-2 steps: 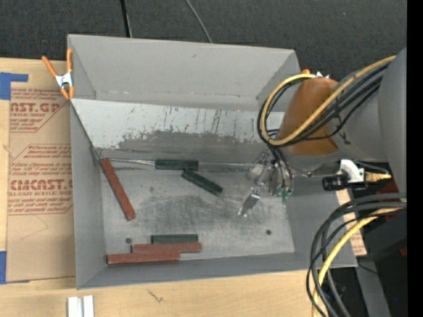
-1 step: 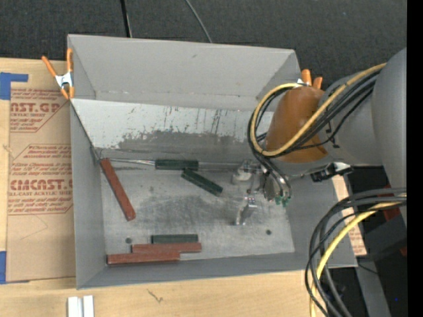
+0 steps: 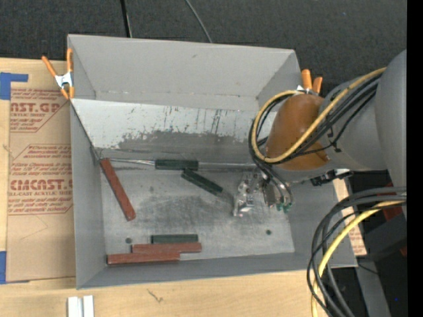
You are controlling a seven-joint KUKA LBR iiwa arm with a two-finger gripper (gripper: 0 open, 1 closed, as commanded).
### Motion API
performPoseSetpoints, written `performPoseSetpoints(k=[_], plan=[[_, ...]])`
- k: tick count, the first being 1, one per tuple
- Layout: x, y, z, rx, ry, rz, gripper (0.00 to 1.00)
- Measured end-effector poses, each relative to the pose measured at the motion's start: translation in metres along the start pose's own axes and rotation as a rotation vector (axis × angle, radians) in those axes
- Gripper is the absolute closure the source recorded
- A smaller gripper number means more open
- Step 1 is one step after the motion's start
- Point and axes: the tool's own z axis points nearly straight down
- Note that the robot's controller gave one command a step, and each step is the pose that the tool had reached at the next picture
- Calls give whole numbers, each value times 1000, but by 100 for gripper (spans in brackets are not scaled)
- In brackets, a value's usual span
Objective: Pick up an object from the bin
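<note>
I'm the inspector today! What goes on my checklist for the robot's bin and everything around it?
Surface: grey bin, floor scuffed and scratched.
Job's things: slanted reddish-brown stick at the left; two reddish-brown sticks and a dark green stick along the front; two more green sticks near the back.
Clutter: orange-handled clamps on the bin's left and right rims, printed cardboard beside it, a small white piece in front.
Grippers: gripper low over bare floor at the bin's right, apart from every stick.
Cables: yellow and black cables loop round the arm's orange cover.
Surroundings: dark floor behind the bin.
</note>
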Motion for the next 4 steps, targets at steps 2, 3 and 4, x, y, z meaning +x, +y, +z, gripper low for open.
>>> performPoseSetpoints(k=[2,3,4], plan=[[12,7,-38,0,9,-150,0],[12,7,-37,0,10,-150,0],[-45,42,-2,0,0,-166,100]])
